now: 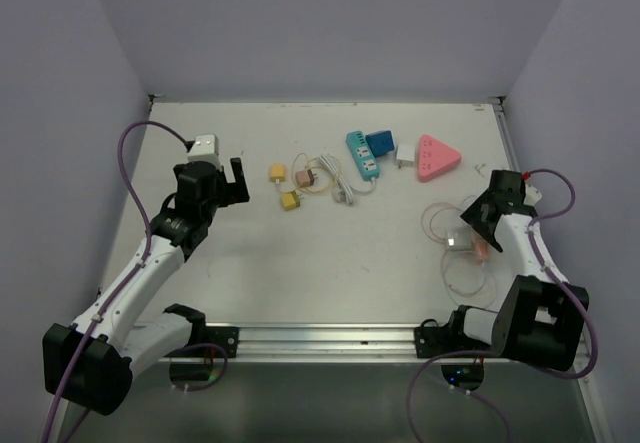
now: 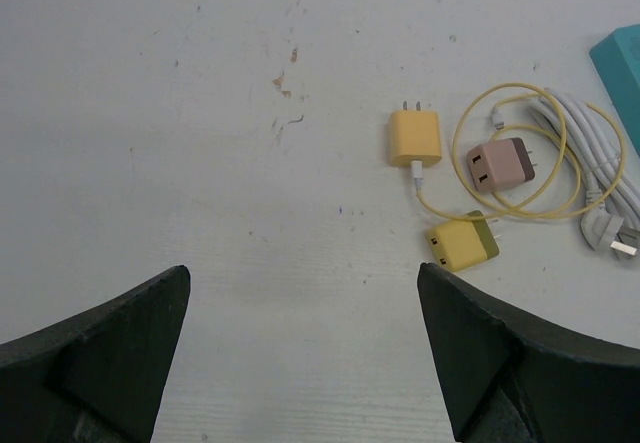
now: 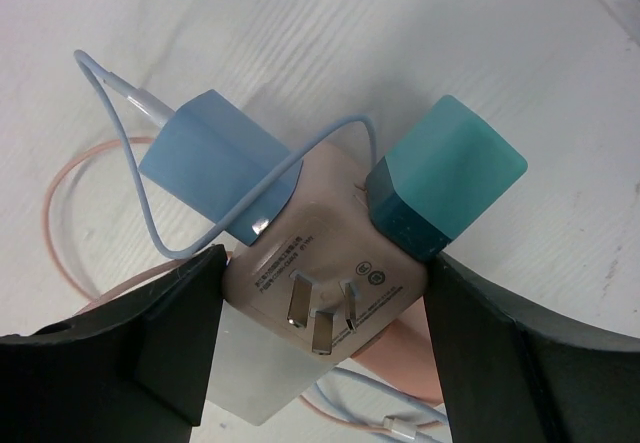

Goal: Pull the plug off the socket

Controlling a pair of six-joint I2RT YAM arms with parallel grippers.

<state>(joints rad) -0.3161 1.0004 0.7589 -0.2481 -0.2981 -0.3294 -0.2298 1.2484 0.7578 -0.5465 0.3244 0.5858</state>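
My right gripper [image 3: 325, 288] is shut on a beige cube socket [image 3: 335, 258], one finger on each side, with the cube's three prongs facing the camera. A light blue plug [image 3: 215, 163] with a thin blue cable and a teal plug [image 3: 447, 178] sit in two of its faces. A white plug [image 3: 255, 368] and a pink plug [image 3: 420, 358] show below it. In the top view the right gripper [image 1: 472, 225] holds this cluster [image 1: 460, 241] at the table's right side. My left gripper [image 1: 232, 185] is open and empty over the table at the left, and its wrist view [image 2: 303, 293] shows only table between the fingers.
A teal power strip [image 1: 362, 155] with a blue plug [image 1: 380, 143] and a pink triangular socket [image 1: 436, 157] lie at the back. An orange charger [image 2: 415, 139], a brown-pink charger [image 2: 502, 164], a yellow charger [image 2: 463, 241] and a white cable [image 2: 590, 178] lie right of the left gripper.
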